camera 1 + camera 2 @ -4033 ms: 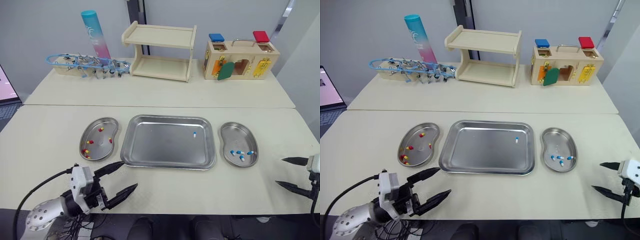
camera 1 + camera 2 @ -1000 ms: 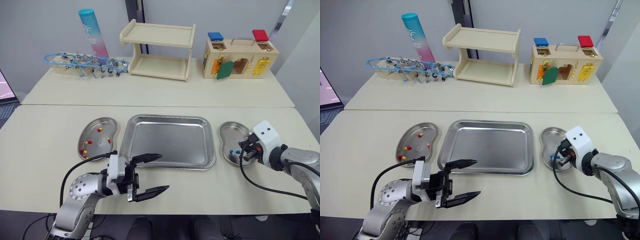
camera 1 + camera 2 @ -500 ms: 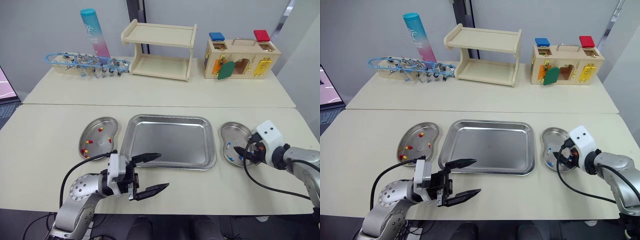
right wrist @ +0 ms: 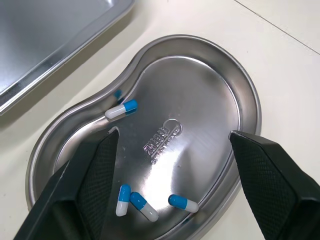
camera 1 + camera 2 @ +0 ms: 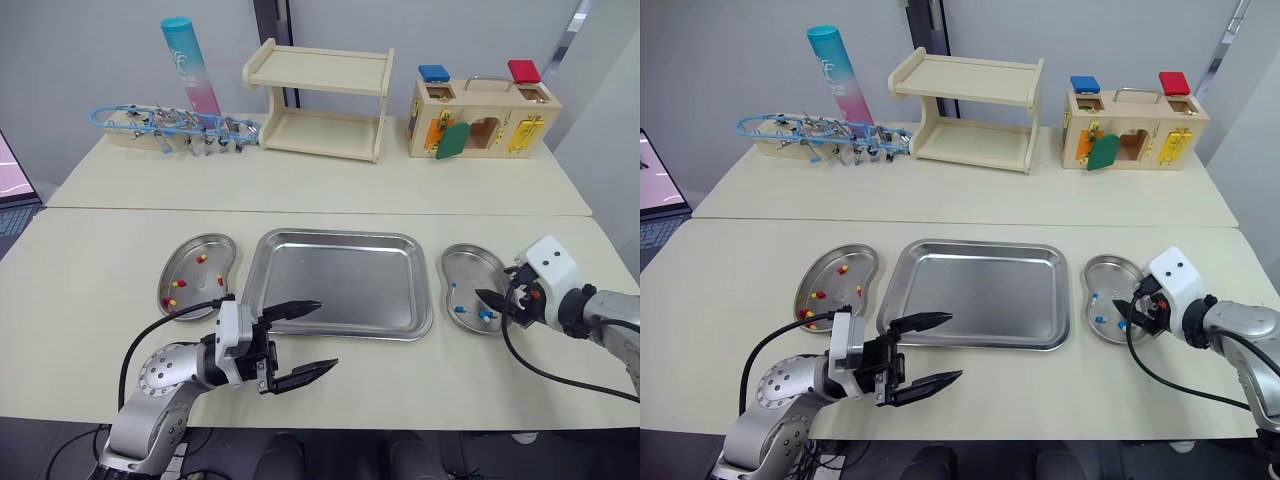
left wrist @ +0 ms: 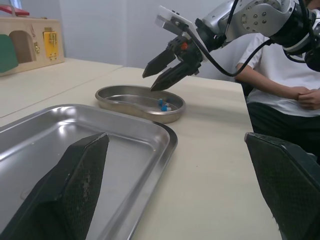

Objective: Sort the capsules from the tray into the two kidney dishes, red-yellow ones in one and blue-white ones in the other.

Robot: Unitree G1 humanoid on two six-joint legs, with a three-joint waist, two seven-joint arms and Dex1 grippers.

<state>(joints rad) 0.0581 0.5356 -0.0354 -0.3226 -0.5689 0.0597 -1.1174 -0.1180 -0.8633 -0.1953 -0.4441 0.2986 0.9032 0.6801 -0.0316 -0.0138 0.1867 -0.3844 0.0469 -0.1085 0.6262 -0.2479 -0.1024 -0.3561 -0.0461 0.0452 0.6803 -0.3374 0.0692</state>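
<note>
The steel tray point(image 5: 340, 285) lies empty in the middle. To its left, a kidney dish point(image 5: 200, 272) holds several red-yellow capsules point(image 5: 180, 283). The kidney dish point(image 4: 200, 95) to the right holds several blue-white capsules point(image 4: 122, 110). My right gripper point(image 5: 490, 305) hovers open over that dish's near right rim with nothing between its fingers; the left wrist view shows this gripper point(image 6: 149, 83) too. My left gripper point(image 5: 328, 335) stands open and empty above the table at the tray's front edge.
On the back table stand a wooden shelf point(image 5: 318, 100), a wooden lock box point(image 5: 480, 118), a teal-pink tube point(image 5: 190, 68) and a blue wire toy point(image 5: 170, 125). A seated person in a white shirt point(image 6: 280, 85) is beyond the table's right end.
The blue-white capsule that lay in the tray now lies in the right dish. My right gripper has moved left to the right dish. My left gripper moved from the table edge to the tray's front.
</note>
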